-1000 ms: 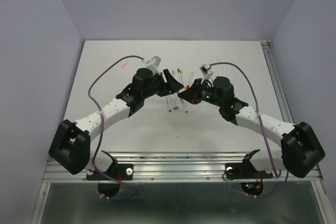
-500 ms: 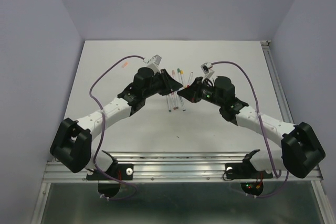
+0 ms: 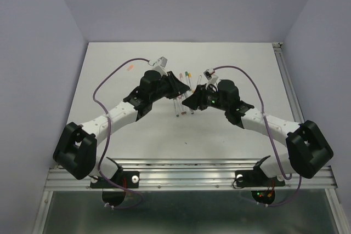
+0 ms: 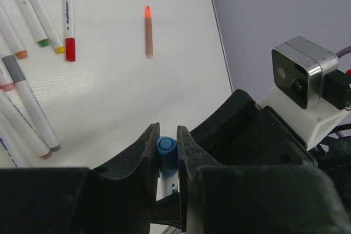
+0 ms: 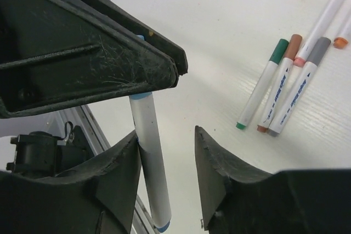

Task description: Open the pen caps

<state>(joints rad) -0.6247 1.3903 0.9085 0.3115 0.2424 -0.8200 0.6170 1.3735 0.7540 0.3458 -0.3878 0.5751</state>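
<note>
My left gripper (image 4: 167, 145) is closed tight on the blue cap (image 4: 165, 150) of one pen (image 5: 149, 157). The cap sits between the two fingers and touches both of them. The white barrel of this pen hangs out of the grip, above the middle part of the table (image 3: 247, 61).

My right gripper (image 5: 165, 134) is placed around this barrel but it does not hold it. Its jaws are apart, the barrel leans against one finger (image 5: 123, 168) only, and a free gap is left to the other finger. In the view from above, my two grippers meet over the middle of the table, tips close together.

The other pens (image 3: 180, 108) lie on the table in a loose group, under and just beside my grippers, with their caps on. From my left wrist I see a red-capped pen (image 4: 68, 17) next to some with yellow and green ends. From my right wrist I see three lying side by side: a green-capped pen (image 5: 262, 94), a brown-capped pen (image 5: 285, 75) and a grey-capped pen (image 5: 304, 80).

One short piece with an orange-red tip (image 4: 148, 31) lies alone toward the far left corner, well apart from the group. I cannot tell what it is.
</note>
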